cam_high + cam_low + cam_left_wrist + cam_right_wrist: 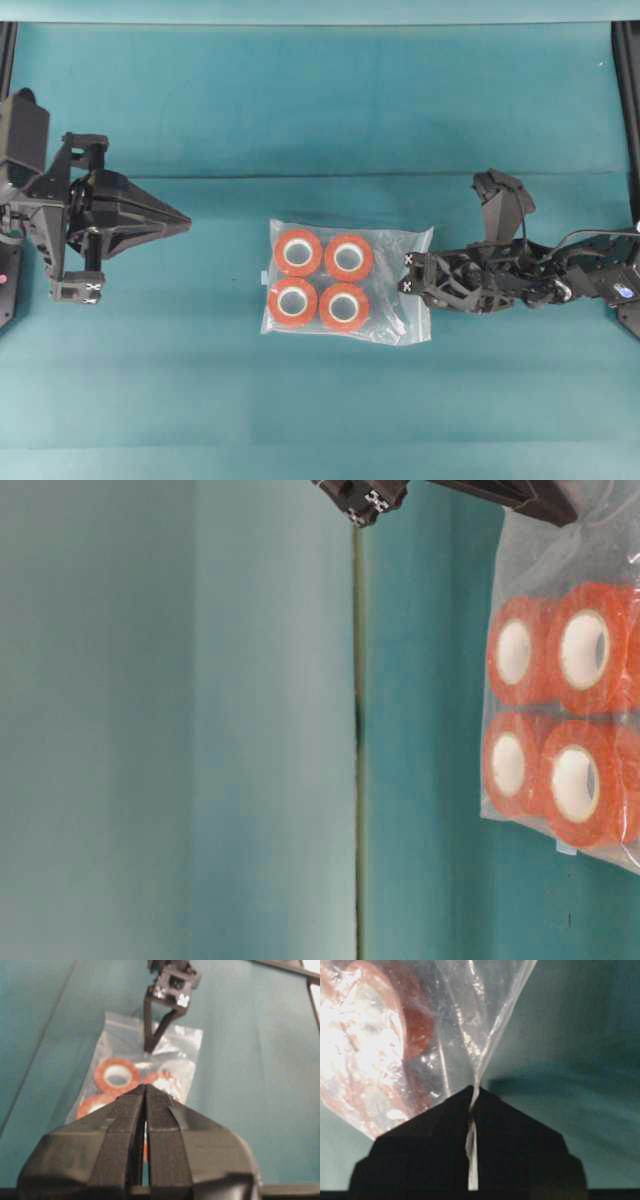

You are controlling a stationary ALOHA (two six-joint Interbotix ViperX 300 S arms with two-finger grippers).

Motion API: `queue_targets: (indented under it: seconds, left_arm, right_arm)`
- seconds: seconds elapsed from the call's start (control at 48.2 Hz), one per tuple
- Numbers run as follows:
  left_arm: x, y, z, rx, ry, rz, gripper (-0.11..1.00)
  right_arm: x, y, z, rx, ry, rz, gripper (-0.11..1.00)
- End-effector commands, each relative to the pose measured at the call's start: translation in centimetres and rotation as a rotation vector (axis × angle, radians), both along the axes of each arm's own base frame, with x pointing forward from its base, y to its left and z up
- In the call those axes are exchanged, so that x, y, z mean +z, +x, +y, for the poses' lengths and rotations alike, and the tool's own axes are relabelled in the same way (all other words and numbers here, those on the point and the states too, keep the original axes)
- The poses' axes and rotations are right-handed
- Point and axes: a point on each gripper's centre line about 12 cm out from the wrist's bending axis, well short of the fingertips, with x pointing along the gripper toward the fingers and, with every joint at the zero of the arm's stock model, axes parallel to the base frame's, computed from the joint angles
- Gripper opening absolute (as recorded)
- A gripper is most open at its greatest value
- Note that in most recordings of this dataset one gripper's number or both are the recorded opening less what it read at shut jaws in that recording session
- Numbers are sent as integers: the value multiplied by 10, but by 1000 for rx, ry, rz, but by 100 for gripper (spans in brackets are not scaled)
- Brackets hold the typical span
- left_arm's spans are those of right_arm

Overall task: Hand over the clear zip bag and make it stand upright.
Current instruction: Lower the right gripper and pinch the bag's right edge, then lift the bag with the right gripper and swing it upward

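The clear zip bag [345, 285] lies flat mid-table, with orange-red tape rolls [298, 252] with white cores showing through it. From the right, my right gripper [408, 275] is shut on the bag's right edge. In the right wrist view the crinkled plastic [470, 1035] is pinched between the closed tips [471, 1091]. My left gripper [188, 222] hangs well to the left of the bag, shut and empty. Its closed tips [145, 1087] point at the bag [120, 1072]. The table-level view shows the bag [560, 710] at the right.
A teal cloth [320, 100] covers the table, with a fold line [300, 176] running across behind the bag. Black frame rails stand at the far left [6, 60] and far right [630, 90] edges.
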Motion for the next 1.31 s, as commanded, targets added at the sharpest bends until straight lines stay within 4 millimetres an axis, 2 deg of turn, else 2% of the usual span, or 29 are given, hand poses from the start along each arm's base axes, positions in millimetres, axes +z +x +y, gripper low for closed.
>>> queue_targets:
  seconds: [0.0,0.062,0.145,0.373,0.415,0.456,0.581,0.726,1.078,1.286]
  left_arm:
    - [3,-1,1,4,-5,-37,-1]
    - [0,-2,1,4,-8,-30,4]
    - [-2,-2,1,5,-11,-20,16]
    - [-2,-3,1,1,7,-17,80]
    - [-3,-3,1,0,9,-12,91]
    - [-4,-3,1,0,11,-7,95]
    - [-6,-4,1,-2,22,16,91]
    - [-12,-7,-1,-14,33,67,92]
    - [-17,-10,-4,-22,29,108,92]
    - [-14,-13,-4,-21,27,95,92]
  right_arm:
    - [9,6,0,2,-2,-34,0]
    - [12,6,0,11,-7,-42,0]
    - [16,6,1,35,-13,-44,0]
    - [36,13,-3,167,-50,-35,0]
    - [45,18,-6,206,-62,-40,0]
    - [54,22,-9,241,-76,-46,0]
    - [75,33,-18,365,-110,-44,0]
    - [92,44,-24,489,-123,-31,0]
    - [144,69,-43,692,-224,-18,0]
    - [162,79,-48,803,-272,49,0]
